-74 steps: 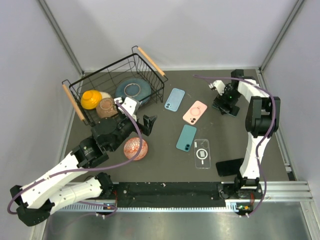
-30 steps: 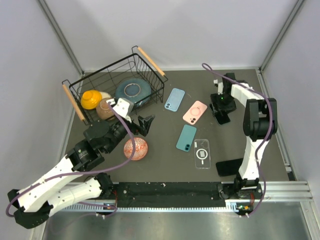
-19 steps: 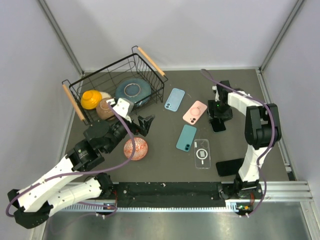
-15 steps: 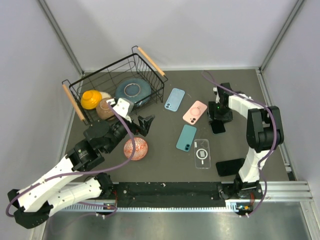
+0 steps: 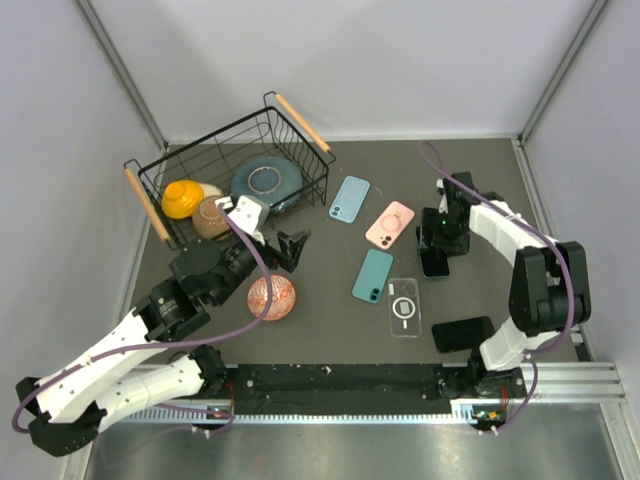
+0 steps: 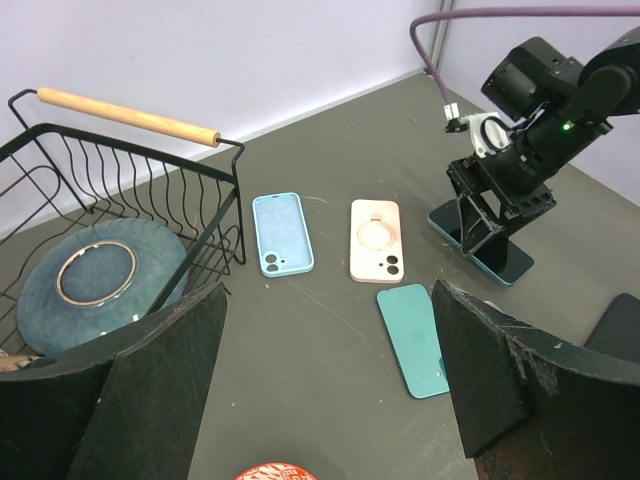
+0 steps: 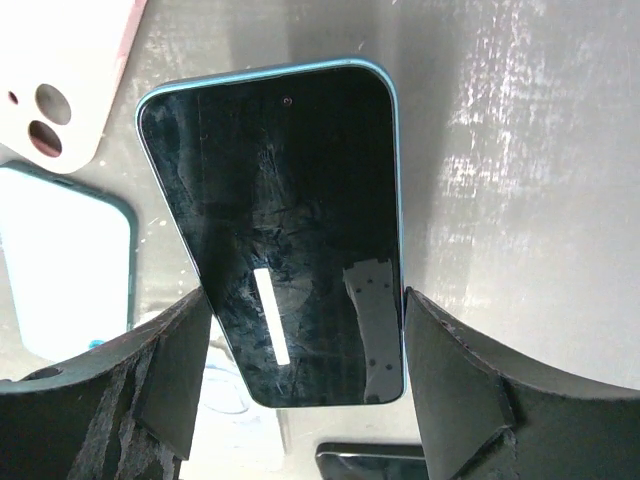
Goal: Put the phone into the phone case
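right wrist cam: right jaws are spread wide and pressed on both long edges of the phone [image 7: 270,220], held screen up above the desk [image 5: 325,310] toward its right edge, near the pink case [image 5: 390,224]. left jaws gape wide, empty.

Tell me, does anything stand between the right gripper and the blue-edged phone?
Nothing visible does. The right gripper holds the blue-edged phone directly, with one of its fingers on each long edge.

No writing can be read, even on the phone [image 7: 270,230].
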You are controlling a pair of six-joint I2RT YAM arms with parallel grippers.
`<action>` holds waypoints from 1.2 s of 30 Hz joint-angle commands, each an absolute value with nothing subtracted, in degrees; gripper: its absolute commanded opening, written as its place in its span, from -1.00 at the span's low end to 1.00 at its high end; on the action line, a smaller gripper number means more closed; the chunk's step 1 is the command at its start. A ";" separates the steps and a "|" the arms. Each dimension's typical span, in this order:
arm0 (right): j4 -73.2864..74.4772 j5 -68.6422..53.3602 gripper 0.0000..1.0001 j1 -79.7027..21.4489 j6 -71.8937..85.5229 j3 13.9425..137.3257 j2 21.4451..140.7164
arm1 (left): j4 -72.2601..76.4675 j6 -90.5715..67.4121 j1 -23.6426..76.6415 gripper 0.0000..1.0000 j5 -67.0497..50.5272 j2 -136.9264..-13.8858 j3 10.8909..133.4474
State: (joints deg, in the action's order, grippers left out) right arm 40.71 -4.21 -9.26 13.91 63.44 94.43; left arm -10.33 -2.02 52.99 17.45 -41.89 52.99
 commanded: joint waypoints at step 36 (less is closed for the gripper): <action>31.20 -0.18 -0.41 -31.38 46.49 36.12 64.60 | -8.17 -3.69 53.35 0.77 15.56 -40.25 52.91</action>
